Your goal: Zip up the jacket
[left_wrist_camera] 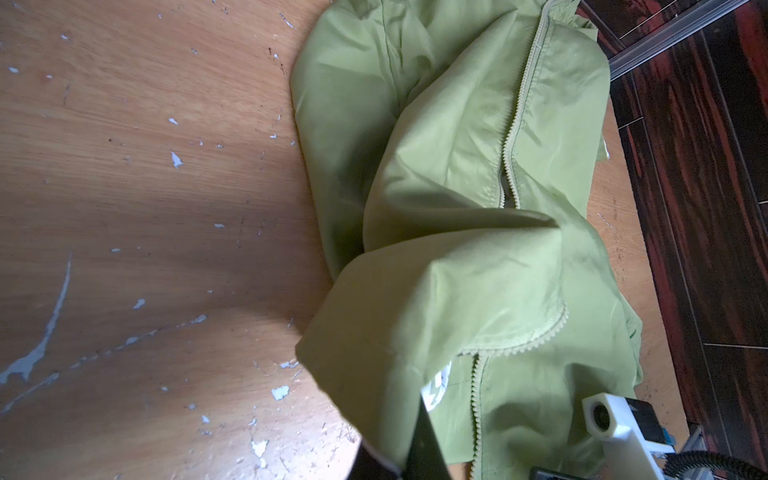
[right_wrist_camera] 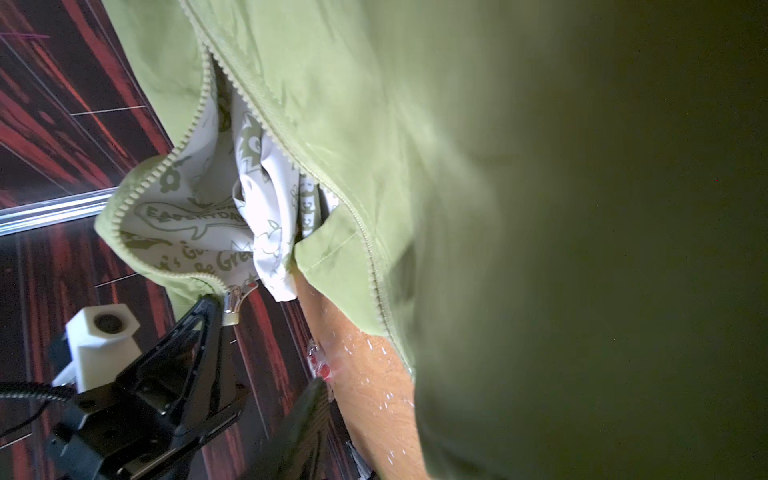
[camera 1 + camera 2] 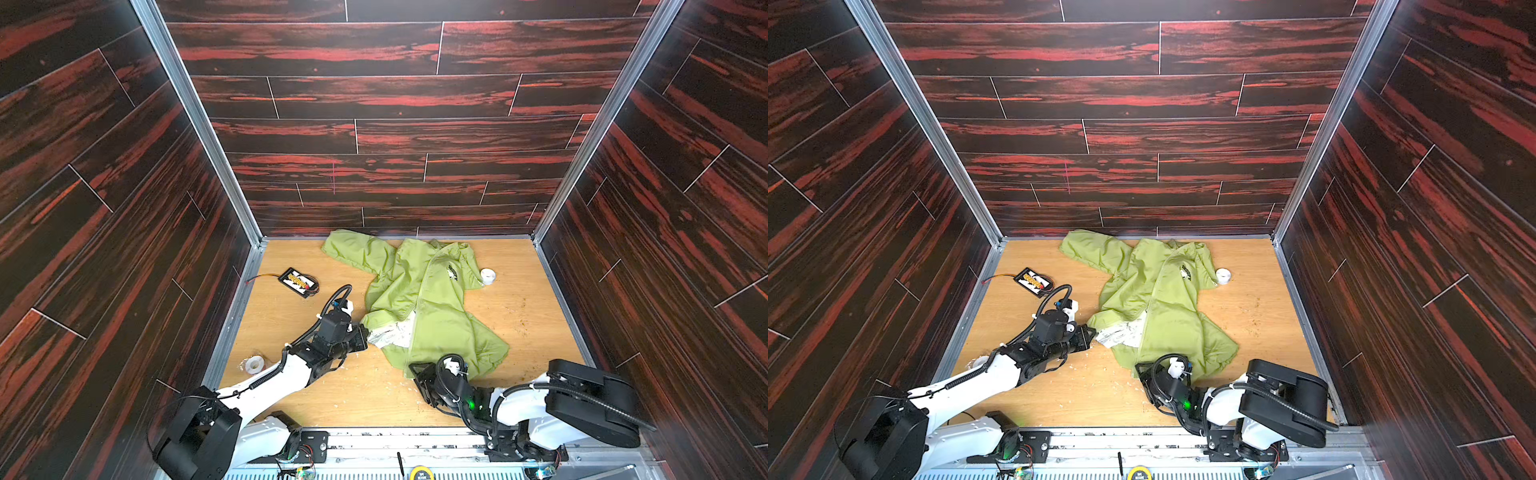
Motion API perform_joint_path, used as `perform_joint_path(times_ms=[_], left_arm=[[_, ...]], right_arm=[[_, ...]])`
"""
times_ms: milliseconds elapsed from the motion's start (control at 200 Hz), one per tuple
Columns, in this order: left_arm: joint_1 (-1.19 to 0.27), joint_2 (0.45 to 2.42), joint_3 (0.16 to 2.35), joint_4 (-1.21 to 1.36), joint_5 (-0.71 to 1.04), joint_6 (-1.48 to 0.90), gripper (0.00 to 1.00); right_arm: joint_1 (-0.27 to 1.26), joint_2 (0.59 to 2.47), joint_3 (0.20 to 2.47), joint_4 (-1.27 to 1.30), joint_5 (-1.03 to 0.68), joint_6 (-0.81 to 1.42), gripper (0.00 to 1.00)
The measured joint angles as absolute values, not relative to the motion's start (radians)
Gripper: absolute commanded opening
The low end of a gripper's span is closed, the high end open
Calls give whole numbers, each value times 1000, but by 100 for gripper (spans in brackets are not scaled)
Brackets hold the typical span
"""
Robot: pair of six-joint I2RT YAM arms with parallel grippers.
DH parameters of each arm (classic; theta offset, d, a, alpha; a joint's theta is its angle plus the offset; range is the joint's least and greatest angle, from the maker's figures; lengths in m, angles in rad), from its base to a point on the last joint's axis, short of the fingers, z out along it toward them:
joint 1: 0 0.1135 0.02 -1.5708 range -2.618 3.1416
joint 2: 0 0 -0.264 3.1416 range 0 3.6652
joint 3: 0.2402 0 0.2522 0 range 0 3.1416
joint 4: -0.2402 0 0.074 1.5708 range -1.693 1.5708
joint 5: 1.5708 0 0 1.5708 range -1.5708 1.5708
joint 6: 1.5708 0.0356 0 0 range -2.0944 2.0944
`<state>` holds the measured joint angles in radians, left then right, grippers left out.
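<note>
Right gripper [image 3: 415, 371], crumpled green jacket [image 3: 436, 316], lining [image 3: 395, 334] showing

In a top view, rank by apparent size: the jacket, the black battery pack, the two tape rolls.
Largest: jacket. Then: black battery pack. The left tape roll and the right tape roll look alike.

The jacket [image 3: 1158, 299] reaches the table's [image 3: 1258, 332] far edge. The left gripper [image 3: 1091, 335] clamps its white-lined hem, and the right gripper [image 3: 1140, 370] sits at its near hem.
</note>
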<state>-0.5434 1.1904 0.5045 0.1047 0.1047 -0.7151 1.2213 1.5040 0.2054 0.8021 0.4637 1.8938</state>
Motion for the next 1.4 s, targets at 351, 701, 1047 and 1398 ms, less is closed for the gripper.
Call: perform_joint_path(times_ms=[351, 701, 1047, 1398], left_arm=[[-543, 1190, 505, 105, 105, -726, 0], [-543, 1189, 503, 105, 114, -732, 0], [-543, 1189, 493, 104, 121, -734, 0], [-543, 1189, 493, 104, 123, -734, 0]], right_arm=[[1179, 1501, 274, 662, 412, 1814, 36], [1140, 1545, 283, 706, 366, 1770, 28], [1126, 1569, 291, 737, 338, 1718, 27], [1121, 1583, 295, 746, 317, 1692, 19]])
